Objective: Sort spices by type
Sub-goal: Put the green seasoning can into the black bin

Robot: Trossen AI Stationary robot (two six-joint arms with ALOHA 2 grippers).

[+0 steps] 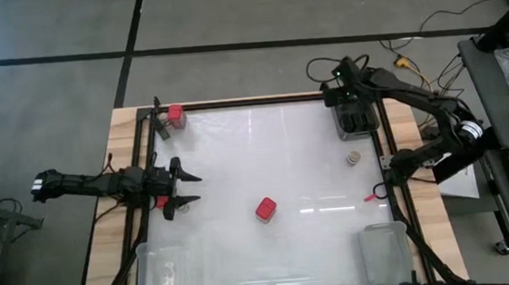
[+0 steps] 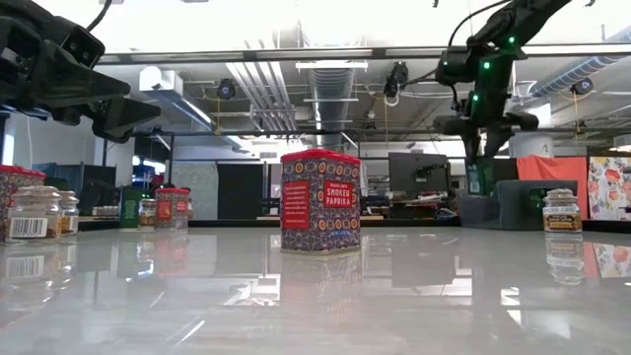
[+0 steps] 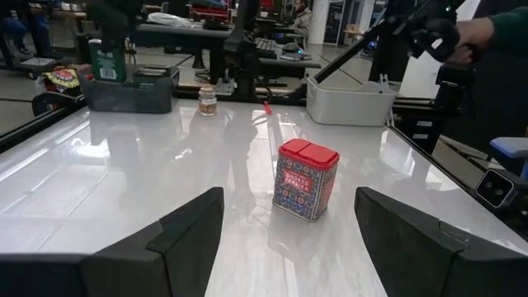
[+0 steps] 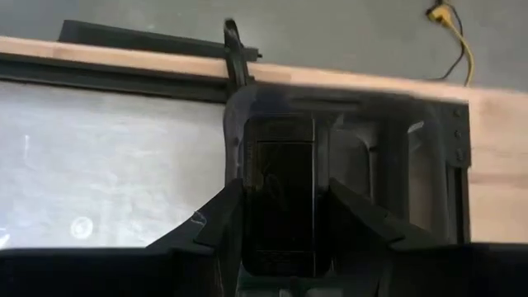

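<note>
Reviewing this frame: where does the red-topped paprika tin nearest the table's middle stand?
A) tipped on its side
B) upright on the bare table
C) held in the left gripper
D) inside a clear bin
B: the paprika tin stands upright on the table, ahead of the open left gripper, touching nothing.

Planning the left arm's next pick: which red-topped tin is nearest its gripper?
The red-topped tin by the table's left edge, beneath the open left gripper. The other red-topped tins sit mid-table and off at the far-left corner.
</note>
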